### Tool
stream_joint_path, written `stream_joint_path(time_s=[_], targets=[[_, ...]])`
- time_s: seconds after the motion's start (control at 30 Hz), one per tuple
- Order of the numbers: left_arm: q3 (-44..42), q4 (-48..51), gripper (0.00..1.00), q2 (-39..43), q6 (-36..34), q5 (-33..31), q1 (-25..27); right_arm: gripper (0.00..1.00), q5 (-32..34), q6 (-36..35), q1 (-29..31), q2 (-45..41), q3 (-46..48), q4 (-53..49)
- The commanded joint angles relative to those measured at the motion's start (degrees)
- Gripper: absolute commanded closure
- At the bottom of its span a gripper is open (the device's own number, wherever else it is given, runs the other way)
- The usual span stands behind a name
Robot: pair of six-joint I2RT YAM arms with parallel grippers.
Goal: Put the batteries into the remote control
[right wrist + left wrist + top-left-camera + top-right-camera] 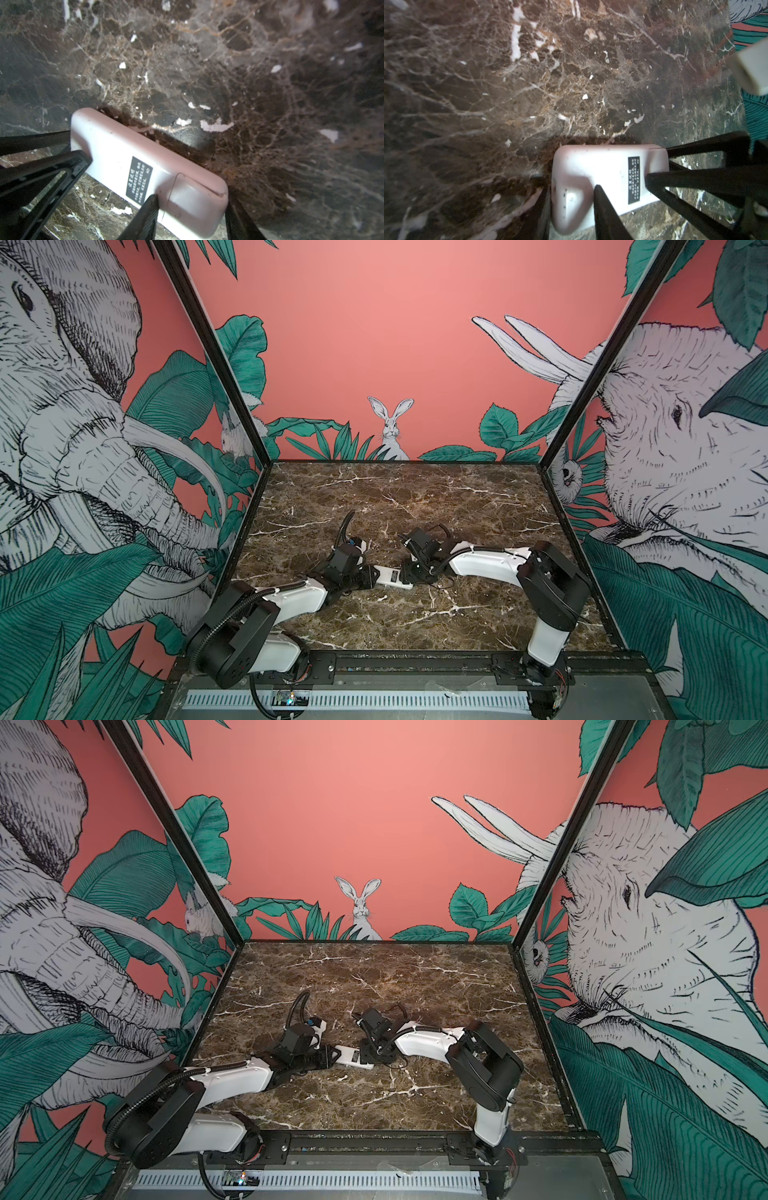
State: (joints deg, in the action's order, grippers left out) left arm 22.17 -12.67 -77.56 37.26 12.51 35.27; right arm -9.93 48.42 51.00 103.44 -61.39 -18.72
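Note:
The remote control (392, 577) (353, 1056) lies back up on the marble table, its dark label showing in both wrist views (602, 176) (124, 149). My left gripper (372, 576) (571, 187) is part open over one end of it. My right gripper (409, 572) (191, 197) points down over the other end, where the seam of the cover shows. Its jaws stand open on either side of that end. The batteries are out of view.
The brown marble table (415, 497) is walled by printed panels at the left, right and back, with black frame posts (216, 364) at the corners. A black rail (415, 659) runs along the front edge. Both arms reach in from that rail.

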Motion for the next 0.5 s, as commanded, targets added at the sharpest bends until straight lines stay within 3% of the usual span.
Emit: stream_joint_path(time_s=[0.0, 0.47], targets=[[-1.7, 2.0, 0.67, -3.2, -1.0, 11.1, 4.5, 0.49, -1.3, -0.8, 1.8, 2.3, 2.5, -0.7], [-1.8, 2.3, 0.67, -3.2, -1.1, 10.6, 4.5, 0.37, -0.4, -0.4, 1.9, -0.8, 2.2, -2.1]])
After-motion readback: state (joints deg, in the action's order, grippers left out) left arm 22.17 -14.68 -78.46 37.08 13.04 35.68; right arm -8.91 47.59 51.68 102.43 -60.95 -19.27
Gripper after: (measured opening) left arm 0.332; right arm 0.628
